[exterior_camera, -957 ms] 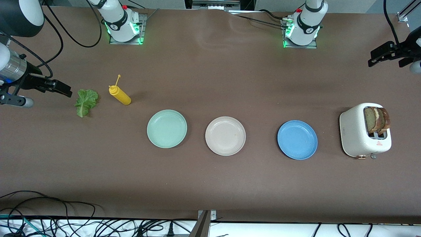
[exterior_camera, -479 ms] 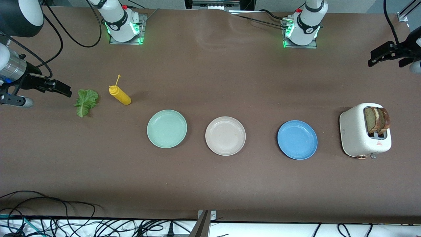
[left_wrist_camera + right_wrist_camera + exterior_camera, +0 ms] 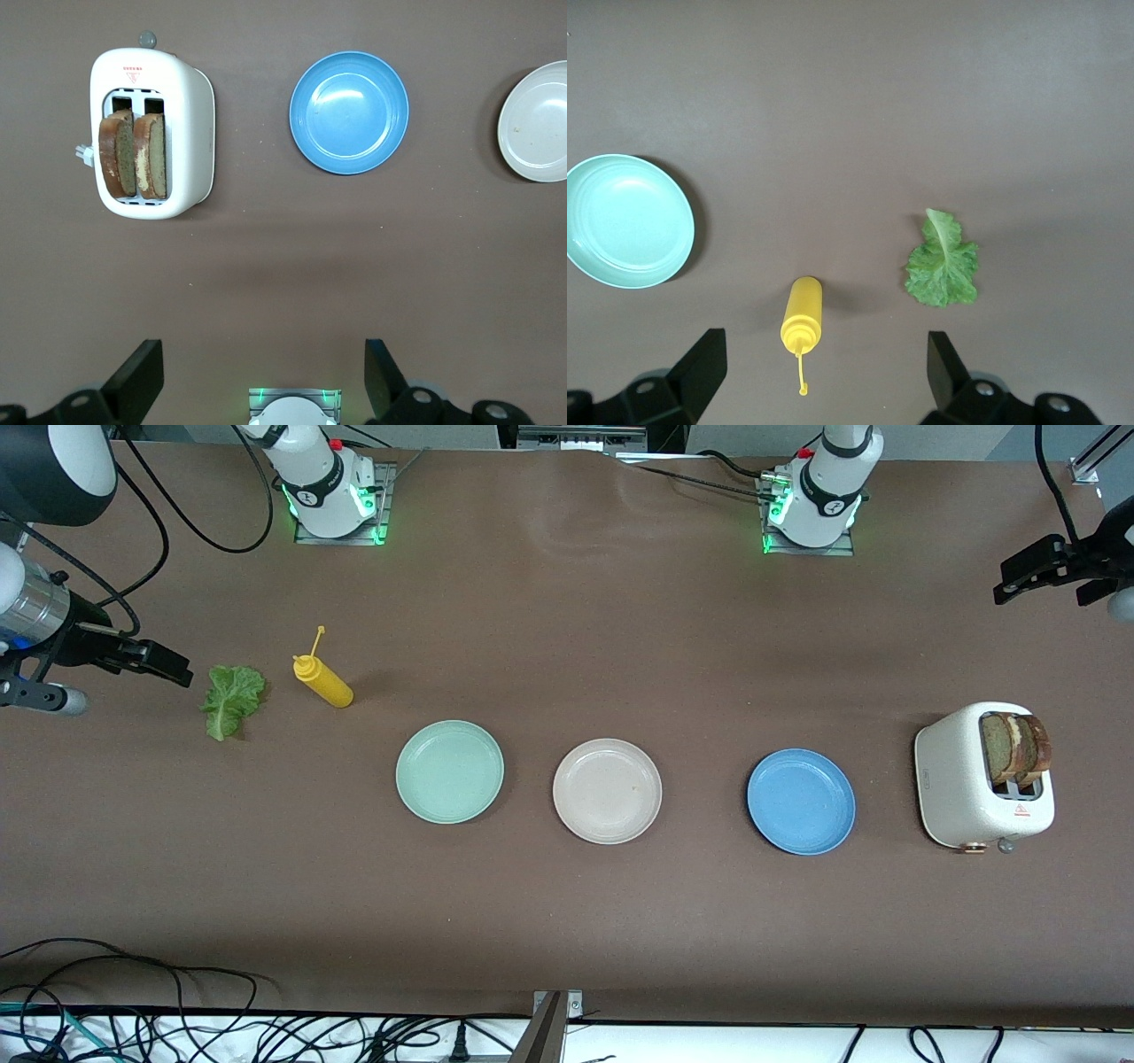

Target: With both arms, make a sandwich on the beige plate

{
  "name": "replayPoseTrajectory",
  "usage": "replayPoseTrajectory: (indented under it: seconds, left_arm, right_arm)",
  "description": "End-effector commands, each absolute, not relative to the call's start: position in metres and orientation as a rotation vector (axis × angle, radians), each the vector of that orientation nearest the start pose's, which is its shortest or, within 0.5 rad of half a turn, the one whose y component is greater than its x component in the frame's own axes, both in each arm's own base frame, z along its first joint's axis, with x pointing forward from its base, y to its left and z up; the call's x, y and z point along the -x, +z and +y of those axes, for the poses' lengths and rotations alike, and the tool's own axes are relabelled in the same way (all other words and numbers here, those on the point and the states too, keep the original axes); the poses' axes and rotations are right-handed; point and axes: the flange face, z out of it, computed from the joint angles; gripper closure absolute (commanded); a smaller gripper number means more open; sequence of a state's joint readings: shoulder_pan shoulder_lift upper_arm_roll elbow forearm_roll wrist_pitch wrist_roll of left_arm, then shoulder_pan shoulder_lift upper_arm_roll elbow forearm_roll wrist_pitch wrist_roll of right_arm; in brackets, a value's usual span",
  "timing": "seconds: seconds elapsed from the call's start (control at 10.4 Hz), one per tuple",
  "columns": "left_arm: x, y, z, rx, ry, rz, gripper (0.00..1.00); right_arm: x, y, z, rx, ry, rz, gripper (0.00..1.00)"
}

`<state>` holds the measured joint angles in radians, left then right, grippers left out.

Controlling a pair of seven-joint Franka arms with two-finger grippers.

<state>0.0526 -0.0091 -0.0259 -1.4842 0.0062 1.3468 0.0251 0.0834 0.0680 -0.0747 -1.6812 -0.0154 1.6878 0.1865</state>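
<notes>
The round, shallow, matte beige plate sits bare on the brown counter between a mint green plate and a glossy blue plate. Two speckled tan bread slices with dark crusts stand upright in a white toaster. A ruffled green lettuce leaf lies flat beside a yellow squeeze bottle. The left gripper hangs wide apart near the toaster; the right gripper hangs wide apart near the lettuce.
</notes>
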Motion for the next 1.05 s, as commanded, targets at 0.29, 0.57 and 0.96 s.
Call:
replayPoseTrajectory:
  seconds: [0.29,0.57,0.96]
  left_arm:
    - [-0.523,0.664,0.02,3.115,0.202,-0.007,0.0]
    - [-0.515,0.663,0.016,3.11,0.278,-0.001,0.0]
    - [-0.513,0.672,0.034,3.116,0.253,-0.046,0.0]
  right_arm:
    - [-0.579,0.547,0.005,3.141,0.112,0.29,0.0]
    - [-0.579,0.546,0.005,3.141,0.114,0.287,0.0]
    - [-0.579,0.546,0.004,3.141,0.114,0.29,0.0]
